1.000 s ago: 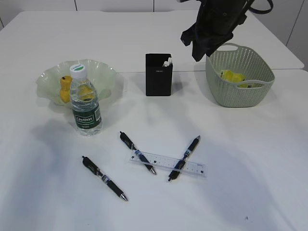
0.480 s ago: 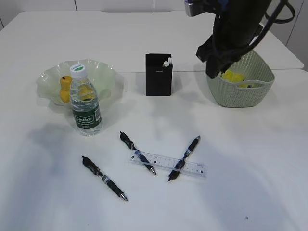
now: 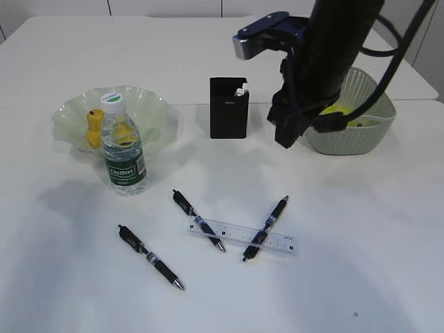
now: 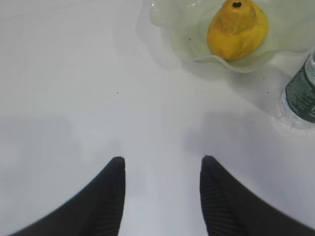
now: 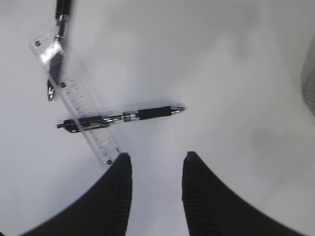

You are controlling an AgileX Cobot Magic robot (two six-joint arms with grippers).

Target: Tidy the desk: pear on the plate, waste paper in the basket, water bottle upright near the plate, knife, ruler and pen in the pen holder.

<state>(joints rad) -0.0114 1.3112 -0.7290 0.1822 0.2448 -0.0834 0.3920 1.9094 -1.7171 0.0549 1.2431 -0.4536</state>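
Starting at the left of the exterior view, you see one plate point(image 3: 69, 114) with one pear point(image 3: 92, 128) in it, and one bottle point(image 3: 123, 149) upright just in front, touching its rim in the picture. Those steps look finished. The left claw point(image 4: 162, 167) hangs released over bare desk point(image 3: 361, 229), grasping nothing, with plate and pear at the upper right of its own view.

Lower centre lie three pens: one point(image 3: 150, 256) alone at lower left, one point(image 3: 198, 220) with its tip on the ruler point(image 3: 241, 236), one point(image 3: 266, 227) across the ruler. One ruler, then. Upper centre stands one holder point(image 3: 229, 107) with something white poking out; I cannot tell what.

A second ago the right arm was up over the basket point(image 3: 378, 132); it has since swung down and left, in front of the basket, toward the pens. The right claw point(image 5: 156, 164) is released and empty, the crossed pen and ruler just ahead of it. One yellow paper point(image 3: 338, 111) shows in the basket, so that step looks done, and pens and ruler likely come next.
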